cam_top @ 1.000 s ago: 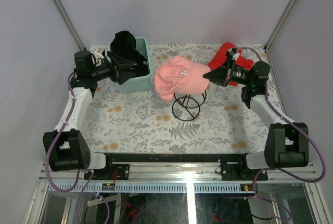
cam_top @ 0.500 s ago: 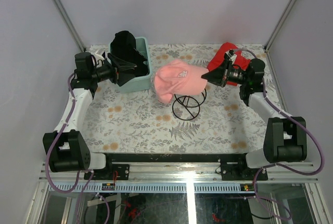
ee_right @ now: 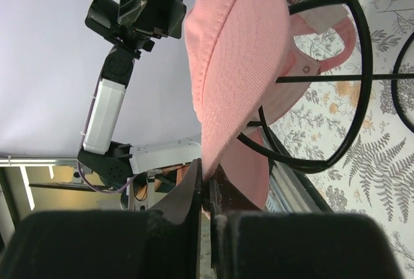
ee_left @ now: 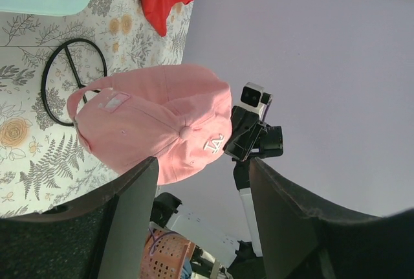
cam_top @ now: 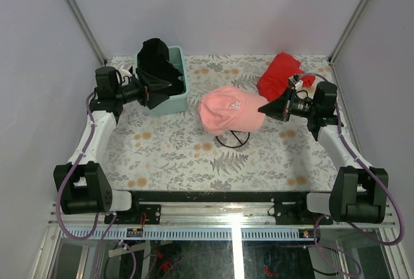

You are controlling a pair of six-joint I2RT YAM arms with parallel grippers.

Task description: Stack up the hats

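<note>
Since the earlier frame the pink cap (cam_top: 228,107) has come down and a little to the near side. It now sits on the black wire stand (cam_top: 231,139) and covers most of it, where before it hung above the stand. The right gripper (cam_top: 262,107) has moved down with it and away from the red cloth (cam_top: 278,72), which now lies uncovered at the far right.

The right gripper is fully closed and pinches the edge of the brim of the pink cap. The cap lies directly to the left of this gripper. Its long axis runs left to right across the tabletop (cam_top: 181,156), with the brim pointing right, toward the gripper.

The left gripper (ee_left: 202,162) stands about half open. I see nothing between its fingers, and it points to the right, toward the pink cap. The black hats (cam_top: 155,55) stand in the green tub (cam_top: 174,103) at the far left, just beside this gripper, so the left arm is clearly the nearer one for them.

I judge that the pink cap is almost placed. The next hat must travel from the tub to the right, onto the stand.
</note>
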